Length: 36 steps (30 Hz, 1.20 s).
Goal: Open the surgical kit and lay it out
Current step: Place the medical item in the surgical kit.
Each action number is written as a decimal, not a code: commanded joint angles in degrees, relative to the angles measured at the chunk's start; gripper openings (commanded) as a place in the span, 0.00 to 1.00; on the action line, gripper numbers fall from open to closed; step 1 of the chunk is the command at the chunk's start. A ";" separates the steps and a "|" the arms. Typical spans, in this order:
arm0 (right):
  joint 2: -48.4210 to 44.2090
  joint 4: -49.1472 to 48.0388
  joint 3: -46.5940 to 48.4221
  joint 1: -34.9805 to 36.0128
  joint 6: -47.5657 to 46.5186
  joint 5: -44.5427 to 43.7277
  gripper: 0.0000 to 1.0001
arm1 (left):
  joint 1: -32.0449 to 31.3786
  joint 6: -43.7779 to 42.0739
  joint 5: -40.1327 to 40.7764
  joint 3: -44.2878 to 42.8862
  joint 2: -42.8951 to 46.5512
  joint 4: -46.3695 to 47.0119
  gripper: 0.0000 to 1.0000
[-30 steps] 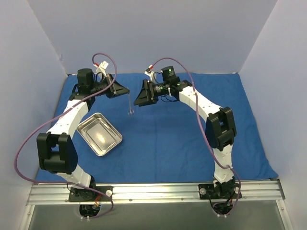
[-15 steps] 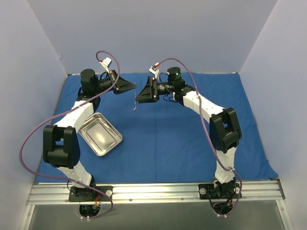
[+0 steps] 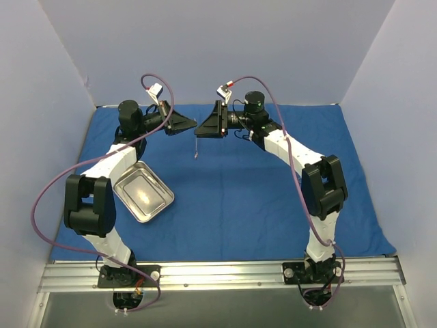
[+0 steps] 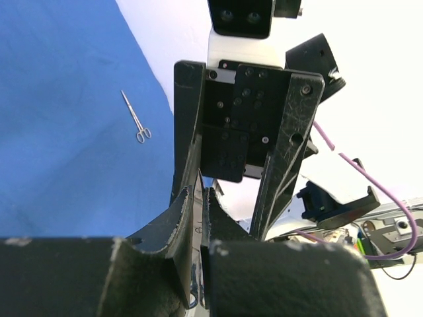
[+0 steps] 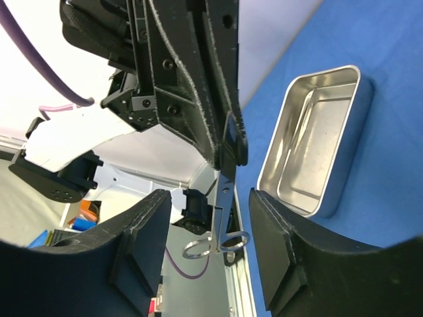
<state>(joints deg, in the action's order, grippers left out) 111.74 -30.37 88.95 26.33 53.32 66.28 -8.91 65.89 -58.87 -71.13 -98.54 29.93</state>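
Observation:
The royal-blue cloth (image 3: 239, 198) lies spread flat over the table. Near its left side sits the steel tray (image 3: 167, 198), with nothing in it, also seen in the right wrist view (image 5: 360, 86). My left gripper (image 3: 186, 125) is raised at the back and is shut on a pair of silvery scissors (image 3: 196, 150), which hang down from it. In the left wrist view the blades sit pinched between its fingertips (image 4: 197, 193). My right gripper (image 3: 203, 128) faces it. Its jaws stand open (image 5: 210, 193) on either side of the scissors' ring handles (image 5: 225, 241), not touching them.
A second thin instrument (image 4: 137, 119) lies on the cloth (image 4: 66, 132) away from the grippers. Grey walls close in the left, back and right. A metal rail (image 3: 218, 273) holding both arm bases runs along the near edge.
My left gripper has carried the scissors a little right and toward the back. The right gripper has come up to meet it, and its jaws have narrowed around the handles.

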 commanded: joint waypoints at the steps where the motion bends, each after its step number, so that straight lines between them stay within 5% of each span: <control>1: -2.58 -6.71 -0.26 0.65 2.75 2.01 0.50 | -0.15 2.14 -1.16 -1.03 -0.33 6.27 0.02; 13: -1.18 -13.30 -1.76 1.10 7.14 3.41 0.40 | -0.41 8.46 -1.51 -0.76 -2.09 13.65 0.02; 16: -0.56 -16.03 -1.76 1.10 9.69 3.85 0.25 | -0.50 8.47 -1.60 -1.02 -2.27 13.84 0.02; 17: -0.30 -16.30 -1.59 1.10 10.05 4.12 0.09 | -0.50 8.47 -1.60 -1.02 -2.36 13.75 0.02; 18: -0.21 -16.56 -1.50 1.10 10.40 4.21 0.02 | -0.50 8.38 -1.60 -1.11 -2.36 13.66 0.04; 20: -0.21 -16.13 -1.32 1.01 10.31 3.86 0.00 | -0.41 6.80 -0.81 -0.76 -2.09 11.21 0.19; 21: -0.30 -13.25 -1.32 0.83 8.49 3.59 0.00 | -0.24 5.93 -0.63 -0.76 -1.92 10.07 0.46; 22: -0.47 -10.44 -0.80 0.57 6.55 3.24 0.00 | -0.06 3.83 -0.37 -0.76 -1.39 7.27 0.56; 26: -0.91 11.33 4.19 -0.40 -9.51 -0.18 0.00 | 1.69 -0.92 0.77 -1.73 -0.43 0.85 0.68; 27: -1.00 20.61 5.26 -1.10 -13.12 -2.45 0.00 | 2.31 -2.15 1.38 -1.73 0.01 -2.83 0.70; 28: -1.35 24.27 5.88 -1.62 -18.29 -3.60 0.00 | 3.88 -5.30 1.74 -1.90 0.80 -5.39 0.94; 32: -2.58 41.92 6.41 -6.37 -29.46 -15.97 0.00 | 8.37 -25.76 9.89 -8.21 1.95 -38.38 0.94; 33: -2.32 52.93 9.20 -6.98 -32.72 -20.18 0.00 | 8.64 -31.03 17.66 -10.41 1.86 -52.81 0.94; 36: -0.83 69.37 13.61 -8.74 -39.51 -38.82 0.00 | 8.64 -43.02 31.59 -16.57 1.60 -70.03 0.94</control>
<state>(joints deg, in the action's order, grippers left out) 112.29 15.42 97.21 19.55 26.15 45.56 -0.14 41.30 -43.07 -80.84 -99.74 -11.38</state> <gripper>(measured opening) 0.125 0.935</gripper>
